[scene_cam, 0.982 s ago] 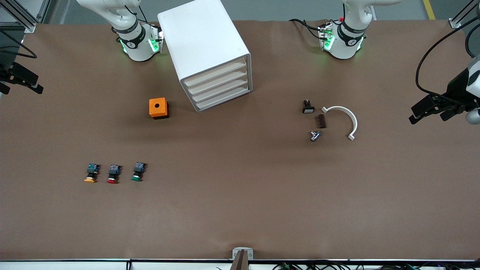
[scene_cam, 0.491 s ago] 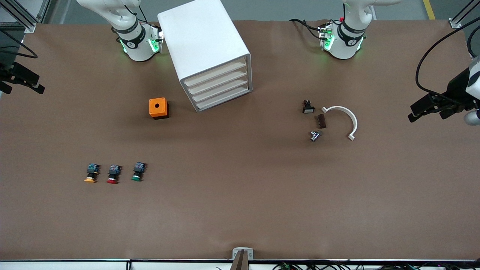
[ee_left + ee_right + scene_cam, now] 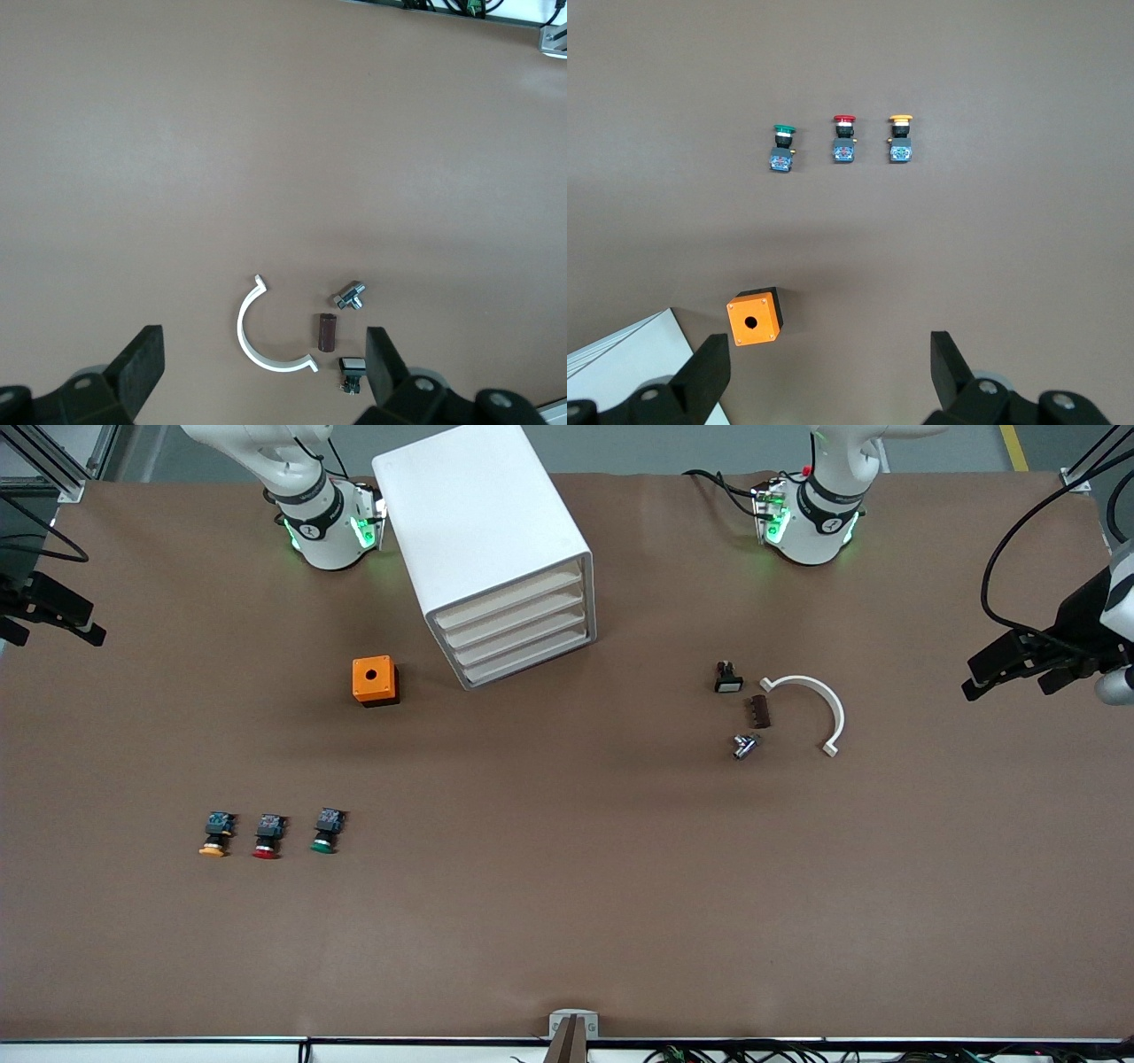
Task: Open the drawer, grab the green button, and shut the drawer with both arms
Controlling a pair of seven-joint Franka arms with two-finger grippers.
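All four drawers [image 3: 514,631] sit shut in the white cabinet [image 3: 483,531], which stands on the desk [image 3: 567,886] between the two arm bases, with an orange box [image 3: 375,680] beside it. The green button [image 3: 324,831] lies nearer the camera toward the right arm's end, in a row with a red button [image 3: 267,837] and an orange button [image 3: 215,835]. The left claw [image 3: 1010,676] hangs open over the left arm's end, near a white arc [image 3: 812,708], and the right claw [image 3: 53,622] hangs open over the other end.
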